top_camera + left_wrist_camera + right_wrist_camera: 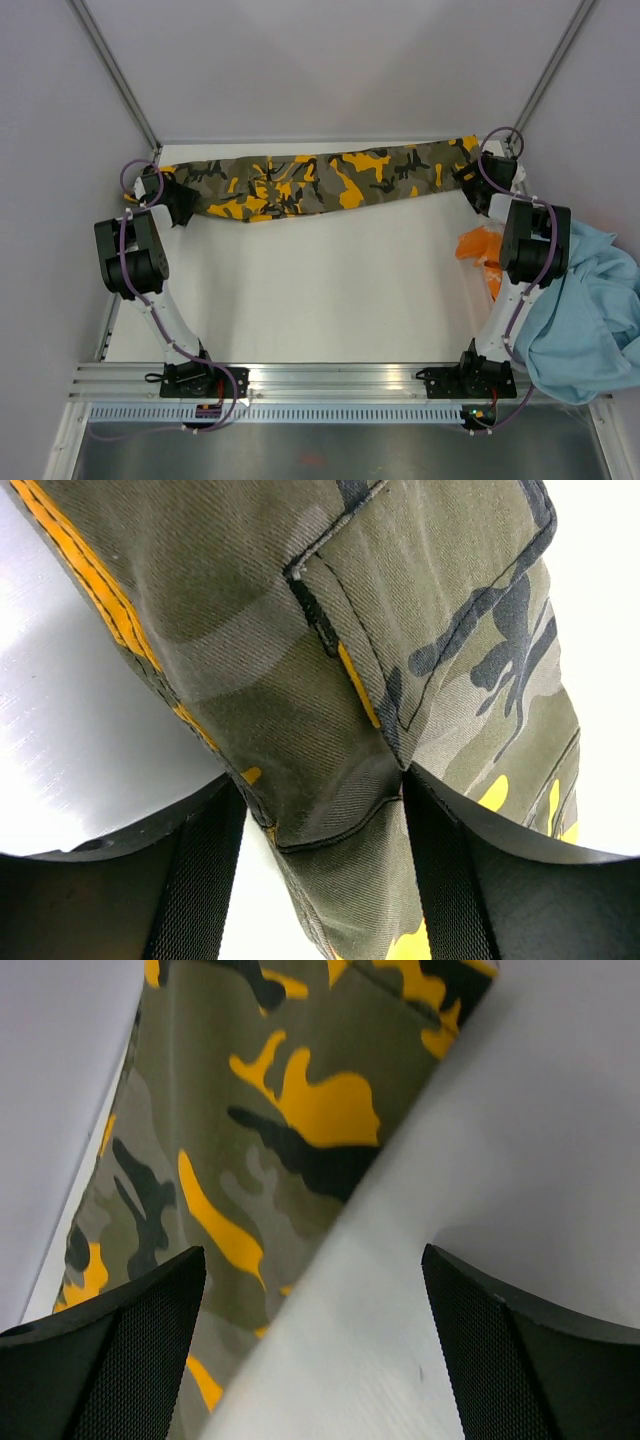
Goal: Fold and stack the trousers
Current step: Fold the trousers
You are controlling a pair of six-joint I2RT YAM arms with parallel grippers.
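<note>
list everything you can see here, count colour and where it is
trousers: one pair, olive-grey camouflage with black and yellow-orange blotches, stretched along the far edge of the table
orange garment: one, plain orange, right side of the table, partly hidden behind the right arm
light-blue garment: one, plain light blue, heaped at the right edge, near side
table: one, white
rail: one, silver metal, near edge, under the arm bases
left gripper: one, black, far left corner, trousers cloth between its fingers
right gripper: one, black, far right corner, open over the trousers' end
</note>
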